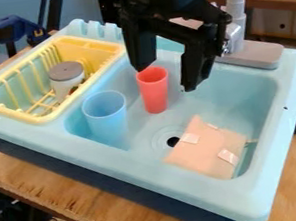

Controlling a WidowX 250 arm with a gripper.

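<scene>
We see the black two-finger gripper (166, 78) hanging over the far part of a light-blue plastic toy sink (251, 199), its jaws spread apart with nothing clasped between them. Nearest to it is a red, tapering plastic cup (155, 92), which stands upright in the basin; we see its rim just beside the left fingertip, but we cannot tell whether they touch.

Near and to the left of that cup, we find a wider, translucent blue plastic cup (106, 118), also upright. Toward the near right of the basin lies a flat, salmon-pink, soft-looking piece (206, 151) with white tabs, just beside the round drain (172, 141).

On the left side of the sink, we see a yellow plastic dish rack (17, 116) holding a white container with a grey lid (65, 72). A grey faucet (259, 54) stands at the far right edge. The sink rests on a wooden table (59, 195).
</scene>
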